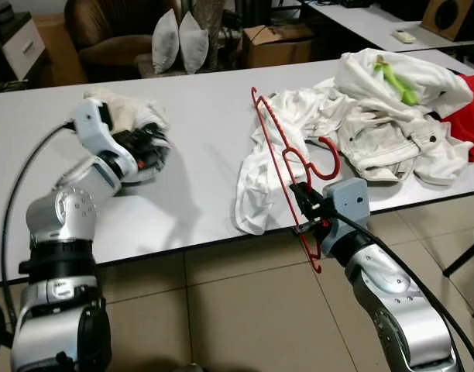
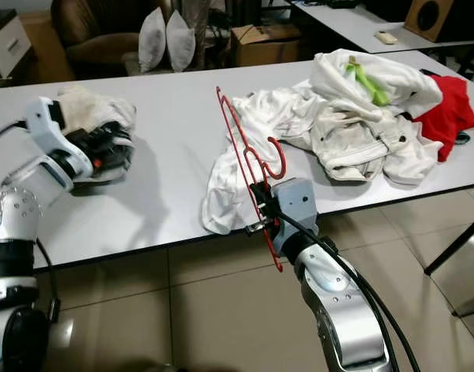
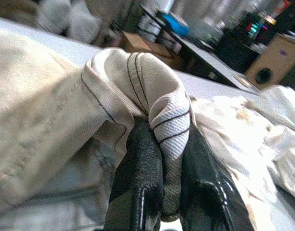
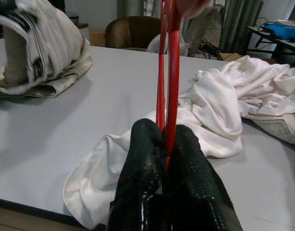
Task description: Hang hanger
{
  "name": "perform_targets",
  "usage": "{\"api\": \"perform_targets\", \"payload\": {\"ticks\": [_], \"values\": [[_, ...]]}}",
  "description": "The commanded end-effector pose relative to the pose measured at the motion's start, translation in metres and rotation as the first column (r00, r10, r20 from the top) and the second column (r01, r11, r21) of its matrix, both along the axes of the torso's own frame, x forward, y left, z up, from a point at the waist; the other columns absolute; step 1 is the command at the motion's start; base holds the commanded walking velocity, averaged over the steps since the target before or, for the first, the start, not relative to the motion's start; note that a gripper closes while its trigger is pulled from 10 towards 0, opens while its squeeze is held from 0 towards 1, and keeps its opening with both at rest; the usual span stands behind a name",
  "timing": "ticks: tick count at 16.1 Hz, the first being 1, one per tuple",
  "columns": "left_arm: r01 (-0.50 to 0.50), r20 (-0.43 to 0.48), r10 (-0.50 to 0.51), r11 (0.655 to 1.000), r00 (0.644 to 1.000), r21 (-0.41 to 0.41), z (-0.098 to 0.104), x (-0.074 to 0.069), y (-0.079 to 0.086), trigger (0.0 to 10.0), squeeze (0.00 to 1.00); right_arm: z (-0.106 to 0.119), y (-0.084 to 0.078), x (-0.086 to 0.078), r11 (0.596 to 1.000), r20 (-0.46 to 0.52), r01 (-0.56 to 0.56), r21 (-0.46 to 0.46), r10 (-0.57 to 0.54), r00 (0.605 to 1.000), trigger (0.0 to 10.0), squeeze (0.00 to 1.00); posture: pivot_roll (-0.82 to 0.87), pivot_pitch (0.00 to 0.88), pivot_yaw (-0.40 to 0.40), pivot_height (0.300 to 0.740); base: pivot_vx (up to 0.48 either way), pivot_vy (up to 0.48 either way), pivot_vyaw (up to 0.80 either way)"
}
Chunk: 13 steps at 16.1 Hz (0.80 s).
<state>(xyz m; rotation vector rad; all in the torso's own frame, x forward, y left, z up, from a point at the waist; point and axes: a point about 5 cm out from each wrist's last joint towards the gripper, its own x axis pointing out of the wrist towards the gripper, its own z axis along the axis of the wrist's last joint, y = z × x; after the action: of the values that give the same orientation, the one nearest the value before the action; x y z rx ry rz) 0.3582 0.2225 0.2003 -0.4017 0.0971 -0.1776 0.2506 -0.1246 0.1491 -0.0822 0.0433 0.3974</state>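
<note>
Hanger: red wire hanger [image 1: 287,167] stands nearly upright at the near edge of the counter [image 1: 198,132], its hook curling toward the heap of clothes and its lower corner dipping below the counter edge.
Right gripper: right gripper [image 1: 303,203] is pinched tight on the hanger's wires; in the right wrist view the two black fingers [image 4: 142,163] press together with the red wire between them.
Left gripper: left gripper [image 1: 148,147] sits over on the robot's left side of the counter, clamped on a fold of a cream garment [image 3: 138,91] with dark stitching, which bulges up out of the pinch.
Other clothes: white shirt [image 1: 276,147] lies just behind the hanger and spills over the counter edge; a cream jacket [image 1: 392,136] and a red cloth [image 1: 469,116] are piled farther to the right.
Step in hand: looks to me like getting the hanger and the held garment together; they are well apart for now.
Doing it well: I'd keep the hanger's plane steady and lift it clear of the white shirt, so neither the hook nor a shoulder snags the loose cloth.
Risk: thin wire could twist in such a narrow pinch if it catches on fabric.
</note>
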Motion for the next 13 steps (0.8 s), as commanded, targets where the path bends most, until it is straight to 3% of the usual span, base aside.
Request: {"api": "perform_targets", "payload": {"ticks": [1,2,3,4,6,7,8,9,10,11,12,13], "values": [[-0.029,0.022,0.028,0.998,0.999,0.054,0.008,0.002,0.006,0.0,0.00,0.000,-0.001,-0.001,1.000,0.003,0.003,-0.007,-0.003,1.000,10.0,0.00,-0.12,0.000,0.065,0.740,0.000,0.000,0.00],[0.005,0.023,-0.008,0.995,1.000,0.102,0.008,0.001,0.001,0.0,0.00,-0.001,0.000,-0.001,1.000,-0.001,-0.002,-0.010,0.002,1.000,10.0,0.00,-0.12,0.000,0.063,0.740,0.000,0.000,0.00],[0.021,0.088,-0.029,0.996,0.996,0.085,0.025,0.005,-0.005,0.0,0.00,-0.001,0.001,0.000,1.000,-0.001,-0.009,-0.014,0.009,1.000,10.0,0.00,-0.11,0.000,0.057,0.740,0.000,0.000,0.00],[0.025,0.187,-0.021,1.000,0.982,-0.016,0.055,0.012,-0.008,0.0,0.00,0.000,0.001,0.001,1.000,0.004,-0.010,-0.013,0.011,1.000,10.0,0.00,-0.11,0.000,0.057,0.740,0.000,0.000,0.00],[0.055,0.404,0.016,0.985,0.914,-0.163,0.124,0.018,-0.003,0.0,0.00,0.003,0.001,0.004,1.000,0.017,-0.002,-0.008,0.002,1.000,10.0,0.00,-0.11,0.000,0.061,0.740,0.000,0.000,0.00],[0.070,0.430,0.053,0.962,0.901,-0.264,0.139,0.018,0.003,0.0,0.00,0.003,0.000,0.004,1.000,0.019,0.002,-0.006,-0.002,1.000,10.0,0.00,-0.11,0.000,0.068,0.740,0.000,0.000,0.00],[0.087,0.442,0.106,0.915,0.891,-0.395,0.155,0.017,0.013,0.0,0.00,0.003,-0.001,0.004,1.000,0.020,0.008,-0.006,-0.008,1.000,10.0,0.00,-0.11,0.000,0.070,0.740,0.000,0.000,0.00],[0.052,0.399,0.104,0.931,0.911,-0.362,0.141,0.017,0.016,0.0,0.00,0.001,-0.002,0.002,1.000,0.015,0.017,-0.004,-0.017,1.000,10.0,0.00,-0.11,0.000,0.075,0.740,0.000,0.000,0.00],[-0.039,0.247,0.084,0.982,0.965,-0.184,0.098,0.021,0.012,0.0,0.00,0.000,-0.002,0.001,1.000,0.011,0.024,-0.003,-0.024,1.000,10.0,0.00,-0.11,0.000,0.082,0.740,0.000,0.000,0.00],[-0.055,0.215,0.086,0.988,0.973,-0.144,0.089,0.021,0.011,0.0,0.00,0.000,-0.002,0.001,1.000,0.010,0.024,-0.003,-0.024,1.000,10.0,0.00,-0.11,0.000,0.082,0.740,0.000,0.000,0.00],[-0.074,0.130,0.069,0.997,0.989,0.030,0.060,0.018,0.008,0.0,0.00,0.000,-0.001,0.001,1.000,0.010,0.024,-0.002,-0.024,1.000,10.0,0.00,-0.11,0.000,0.083,0.740,0.000,0.000,0.00],[-0.073,0.062,0.064,0.984,0.996,0.163,0.035,0.012,0.006,0.0,0.00,0.000,-0.001,0.001,1.000,0.010,0.023,-0.002,-0.023,1.000,10.0,0.00,-0.11,0.000,0.081,0.740,0.000,0.000,0.00]]}}
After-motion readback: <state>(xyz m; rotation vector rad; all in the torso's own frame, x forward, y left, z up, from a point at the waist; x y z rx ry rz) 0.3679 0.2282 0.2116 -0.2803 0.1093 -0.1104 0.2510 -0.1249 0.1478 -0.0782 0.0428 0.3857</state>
